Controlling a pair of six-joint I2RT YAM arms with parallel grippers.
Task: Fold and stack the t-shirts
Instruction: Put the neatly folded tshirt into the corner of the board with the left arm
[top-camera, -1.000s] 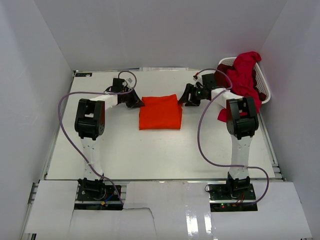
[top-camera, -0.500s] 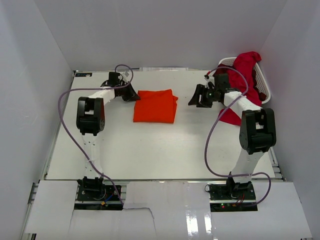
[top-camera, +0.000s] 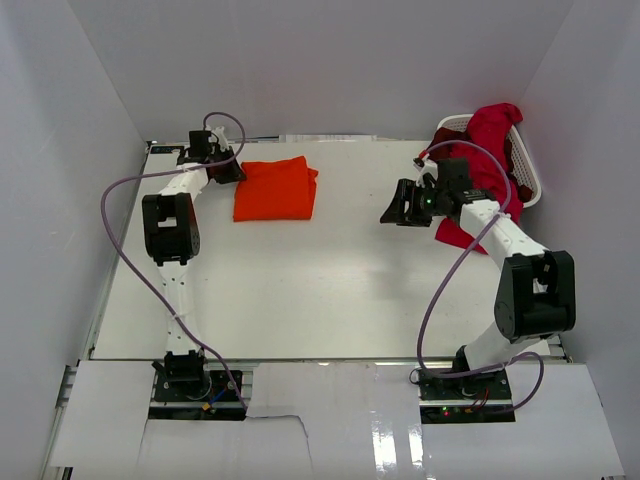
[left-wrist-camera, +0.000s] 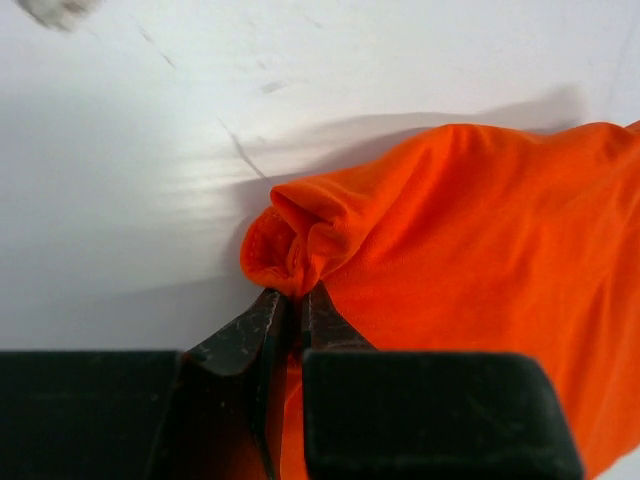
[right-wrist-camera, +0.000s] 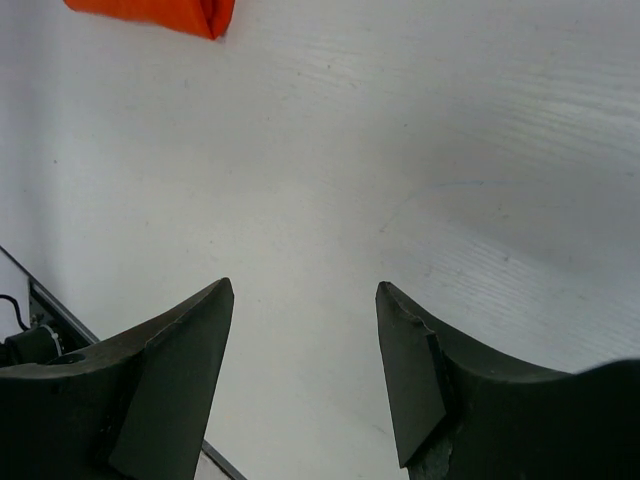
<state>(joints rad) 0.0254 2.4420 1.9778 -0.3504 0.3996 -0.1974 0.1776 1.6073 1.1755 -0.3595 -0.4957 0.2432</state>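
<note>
A folded bright orange t-shirt (top-camera: 274, 189) lies at the back left of the table. My left gripper (top-camera: 232, 172) is shut on its left edge; in the left wrist view the orange t-shirt (left-wrist-camera: 470, 230) bunches up where the black fingertips (left-wrist-camera: 296, 296) pinch it. Crimson red t-shirts (top-camera: 490, 140) spill out of a white laundry basket (top-camera: 530, 180) at the back right, one hanging down to the table. My right gripper (top-camera: 392, 212) stands open over bare table left of the basket, nothing between its fingers (right-wrist-camera: 190, 330). A corner of the orange t-shirt (right-wrist-camera: 180, 15) shows at the top.
White walls close in the table on three sides. Purple cables (top-camera: 130, 190) loop from both arms. The white table (top-camera: 330, 290) has a metal rail along its near edge.
The left gripper has dragged the folded orange t-shirt from the table's middle toward the back left corner. The right gripper, still open, has drawn back right toward the basket.
</note>
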